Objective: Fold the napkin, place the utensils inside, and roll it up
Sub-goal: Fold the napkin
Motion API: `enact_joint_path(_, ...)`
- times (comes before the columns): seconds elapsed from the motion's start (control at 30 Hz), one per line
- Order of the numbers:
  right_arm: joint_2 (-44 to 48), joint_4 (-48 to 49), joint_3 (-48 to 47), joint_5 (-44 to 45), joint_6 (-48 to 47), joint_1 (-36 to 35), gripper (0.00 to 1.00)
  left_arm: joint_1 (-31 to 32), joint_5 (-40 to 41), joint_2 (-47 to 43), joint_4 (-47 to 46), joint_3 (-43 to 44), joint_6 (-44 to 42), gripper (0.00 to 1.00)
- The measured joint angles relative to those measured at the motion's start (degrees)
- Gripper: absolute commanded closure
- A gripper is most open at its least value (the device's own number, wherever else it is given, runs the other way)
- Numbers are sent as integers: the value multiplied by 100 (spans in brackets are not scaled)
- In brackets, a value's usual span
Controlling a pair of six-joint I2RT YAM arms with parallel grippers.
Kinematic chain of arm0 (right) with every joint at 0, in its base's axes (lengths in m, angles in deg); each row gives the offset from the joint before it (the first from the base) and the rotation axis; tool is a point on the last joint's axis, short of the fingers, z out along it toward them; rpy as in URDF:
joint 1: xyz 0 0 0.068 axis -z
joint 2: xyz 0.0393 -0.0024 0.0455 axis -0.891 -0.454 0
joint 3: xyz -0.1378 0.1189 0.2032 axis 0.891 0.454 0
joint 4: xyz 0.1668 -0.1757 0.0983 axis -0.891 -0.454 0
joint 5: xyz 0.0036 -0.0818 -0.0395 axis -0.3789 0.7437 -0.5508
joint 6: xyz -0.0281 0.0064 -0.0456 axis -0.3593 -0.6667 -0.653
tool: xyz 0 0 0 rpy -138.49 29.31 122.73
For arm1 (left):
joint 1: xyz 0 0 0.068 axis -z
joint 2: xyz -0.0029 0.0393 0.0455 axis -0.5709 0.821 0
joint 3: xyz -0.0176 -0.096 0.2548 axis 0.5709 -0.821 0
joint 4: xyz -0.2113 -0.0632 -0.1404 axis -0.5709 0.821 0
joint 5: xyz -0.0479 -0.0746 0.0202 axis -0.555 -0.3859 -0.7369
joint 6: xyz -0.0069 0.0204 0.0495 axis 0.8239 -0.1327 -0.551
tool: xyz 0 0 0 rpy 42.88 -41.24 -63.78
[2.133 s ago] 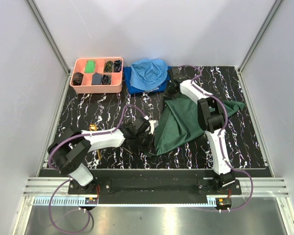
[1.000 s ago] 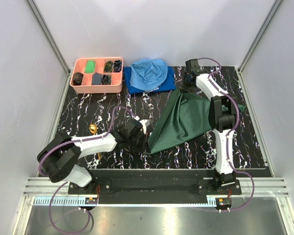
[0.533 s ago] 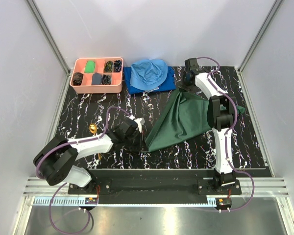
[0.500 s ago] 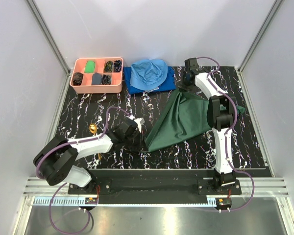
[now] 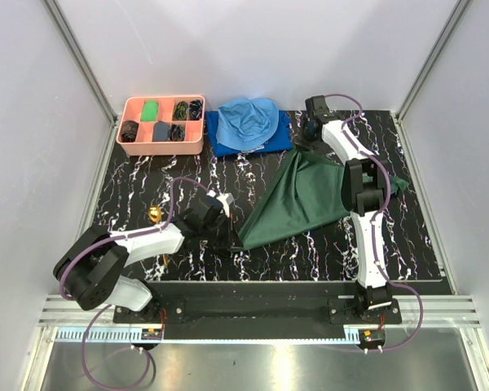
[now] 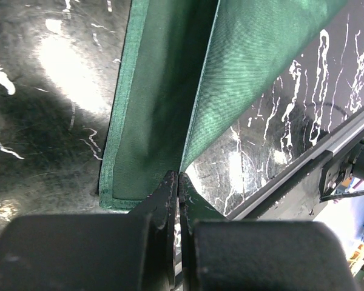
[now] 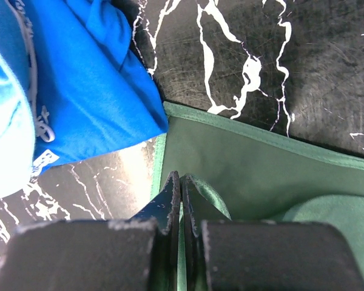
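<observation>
The dark green napkin (image 5: 306, 199) lies stretched in a slanted triangle across the right half of the black marble table. My left gripper (image 5: 228, 236) is shut on its near-left corner; in the left wrist view the jaws (image 6: 178, 176) pinch the cloth's (image 6: 170, 91) edge where two layers meet. At the far corner my right gripper (image 5: 306, 143) is shut on the napkin too, and the right wrist view shows its jaws (image 7: 181, 177) closed on a raised fold of green cloth (image 7: 261, 176). One gold utensil (image 5: 154, 214) lies behind my left arm, and another slim gold piece (image 5: 165, 261) peeks out below the arm.
A pink compartment tray (image 5: 163, 151) with small dark items stands at the back left. A light blue cloth (image 5: 248, 118) lies on a royal-blue cloth (image 5: 220, 142) at the back middle, close to the napkin's far corner (image 7: 91, 91). White walls enclose the table.
My left gripper has drawn the napkin's near corner leftward. The right gripper carried the far corner back and to the right, then eased slightly left. The cloth is now pulled out flatter.
</observation>
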Motion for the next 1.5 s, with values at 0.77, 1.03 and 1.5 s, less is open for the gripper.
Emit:
enact_joint_path(0.77,-828,-332,-1172,-138,-31,-4,52,-479,-61,52,-17,-42,-96,48)
enact_joint_path(1.03,-660,-286,-1298,-428,-516,28,23,-538,365,-249,866,358,-485,27)
enact_joint_path(1.5,4424,323,4540,-581,-1049,3106,5,229,520,1069,227,1917,-815,23)
